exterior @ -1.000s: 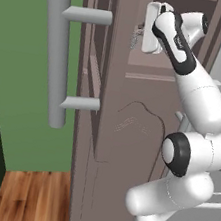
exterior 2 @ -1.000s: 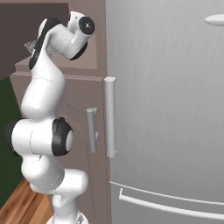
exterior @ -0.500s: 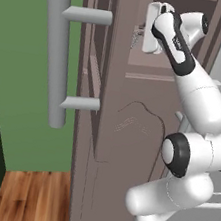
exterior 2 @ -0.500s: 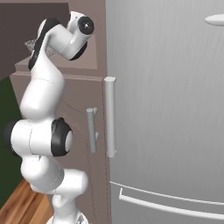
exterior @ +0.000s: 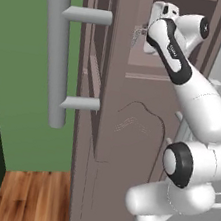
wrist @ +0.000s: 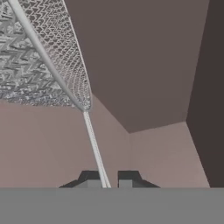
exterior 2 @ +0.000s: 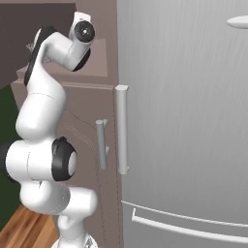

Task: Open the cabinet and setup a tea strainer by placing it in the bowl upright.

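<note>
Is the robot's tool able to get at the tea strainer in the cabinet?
Yes, it looks so. The cabinet door stands open, and the tool is already shut on the tea strainer's thin handle inside the compartment, with nothing in between.

A white robot arm with dark joints rises from its base, bends at a dark elbow joint and stretches up and forward, its wrist held high. The gripper at its end is nearly closed: two small dark fingertips sit close together, pinching the thin wire handle of the tea strainer between them (the mesh hangs beyond the tips). In the left base view, the hand points away from the base
</note>
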You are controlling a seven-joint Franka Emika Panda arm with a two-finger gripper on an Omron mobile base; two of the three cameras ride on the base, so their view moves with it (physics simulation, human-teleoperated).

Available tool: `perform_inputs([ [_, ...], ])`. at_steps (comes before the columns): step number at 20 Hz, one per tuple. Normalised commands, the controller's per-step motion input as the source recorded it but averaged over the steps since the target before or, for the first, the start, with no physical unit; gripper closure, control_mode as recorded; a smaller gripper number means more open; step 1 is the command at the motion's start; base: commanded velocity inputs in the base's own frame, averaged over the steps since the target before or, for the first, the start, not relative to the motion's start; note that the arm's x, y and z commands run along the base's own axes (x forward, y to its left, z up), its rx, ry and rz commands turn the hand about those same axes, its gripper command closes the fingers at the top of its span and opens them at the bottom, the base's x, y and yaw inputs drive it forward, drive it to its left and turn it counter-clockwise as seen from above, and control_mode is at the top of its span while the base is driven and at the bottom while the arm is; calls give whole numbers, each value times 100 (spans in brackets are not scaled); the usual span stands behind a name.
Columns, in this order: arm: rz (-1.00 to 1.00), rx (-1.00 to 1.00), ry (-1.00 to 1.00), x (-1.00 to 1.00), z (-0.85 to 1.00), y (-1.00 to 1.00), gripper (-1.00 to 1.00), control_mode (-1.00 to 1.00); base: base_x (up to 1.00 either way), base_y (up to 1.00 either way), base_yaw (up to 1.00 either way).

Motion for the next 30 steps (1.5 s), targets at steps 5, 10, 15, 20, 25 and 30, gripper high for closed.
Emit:
perform_inputs([
  [5,-20,0,-8,-29,1,0,100,-100,0,0,0],
  [10,-23,1,-2,-48,2,-11,100,-100,0,0,0],
  [15,-22,3,-2,-72,25,-24,100,-100,0,0,0],
  [20,-22,5,0,-77,38,-33,100,-100,0,0,0],
  [25,-19,6,-2,-91,36,-31,100,-100,0,0,0],
  [30,-15,3,-7,-96,11,-25,100,-100,0,0,0],
])
